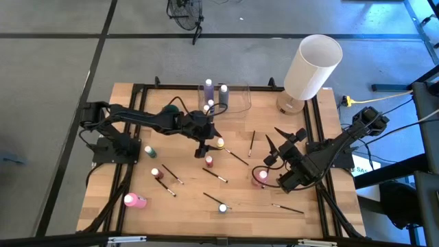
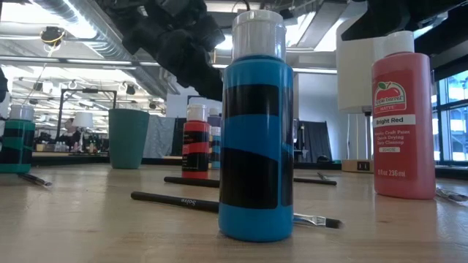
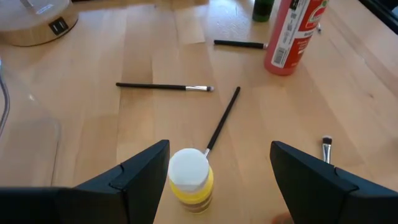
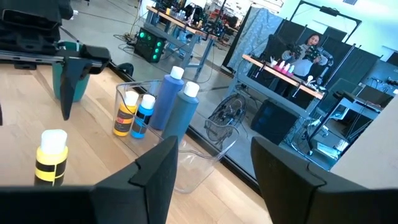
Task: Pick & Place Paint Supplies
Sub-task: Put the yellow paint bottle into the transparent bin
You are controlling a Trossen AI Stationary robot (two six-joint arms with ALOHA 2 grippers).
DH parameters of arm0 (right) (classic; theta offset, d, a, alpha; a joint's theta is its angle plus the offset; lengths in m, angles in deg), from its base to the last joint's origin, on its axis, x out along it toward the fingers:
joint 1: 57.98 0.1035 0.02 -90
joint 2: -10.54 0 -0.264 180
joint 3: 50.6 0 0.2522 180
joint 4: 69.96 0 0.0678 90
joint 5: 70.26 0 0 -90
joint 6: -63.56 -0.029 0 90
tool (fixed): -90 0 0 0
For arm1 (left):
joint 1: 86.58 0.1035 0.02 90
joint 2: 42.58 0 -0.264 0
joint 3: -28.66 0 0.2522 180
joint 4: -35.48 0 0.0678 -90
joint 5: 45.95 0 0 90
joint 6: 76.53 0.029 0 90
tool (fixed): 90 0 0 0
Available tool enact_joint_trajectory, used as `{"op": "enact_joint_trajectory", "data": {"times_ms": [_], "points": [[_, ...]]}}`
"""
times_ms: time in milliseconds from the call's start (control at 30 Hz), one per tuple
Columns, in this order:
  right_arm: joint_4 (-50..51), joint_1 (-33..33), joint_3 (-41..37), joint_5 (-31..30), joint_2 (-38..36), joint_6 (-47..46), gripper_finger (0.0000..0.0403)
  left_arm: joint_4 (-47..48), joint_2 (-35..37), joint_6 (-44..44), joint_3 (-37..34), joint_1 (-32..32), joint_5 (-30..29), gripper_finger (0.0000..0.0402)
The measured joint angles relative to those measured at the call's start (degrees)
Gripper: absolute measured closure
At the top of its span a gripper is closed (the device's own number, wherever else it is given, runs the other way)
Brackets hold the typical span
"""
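Wooden table (image 1: 185, 199): two arms, scattered bottles, brushes

Legible markings, low view:

1. Pink-red paint bottle (image 2: 404, 117), standing on the desk (image 2: 88, 226): white label reading "Bright Red", with "236 ml" at its foot. The smaller lines between are too fine to read, and the brand emblem above reads "Apple Barrel".
2. Dark-handled paintbrush (image 2: 219, 205), lying on the desk: small pale lettering on the handle, illegible.

Other views: no readable text.
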Motion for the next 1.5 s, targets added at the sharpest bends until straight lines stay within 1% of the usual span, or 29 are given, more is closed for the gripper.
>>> {"op": "enact_joint_trajectory", "data": {"times_ms": [733, 1267, 1400, 1500], "points": [[-0.21, -0.01, 0.00, -0.01, 0.00, 0.02, 0.0197, -3.04, -6.54, 1.99, 0.00, 0.38, -0.34, 0.0128], [-0.21, 0.01, 0.00, -0.01, -0.02, 0.02, 0.0197, -3.71, -6.56, 2.35, 0.00, 0.40, -0.78, 0.0128], [-0.21, -0.01, 0.00, -0.01, 0.00, 0.02, 0.0197, -3.61, -6.54, 3.04, 0.00, 0.41, -4.24, 0.0128], [-0.23, -0.01, 0.00, -0.01, 0.00, 0.02, 0.0197, -3.59, -6.54, 3.15, 0.00, 0.45, -4.80, 0.0128]]}}
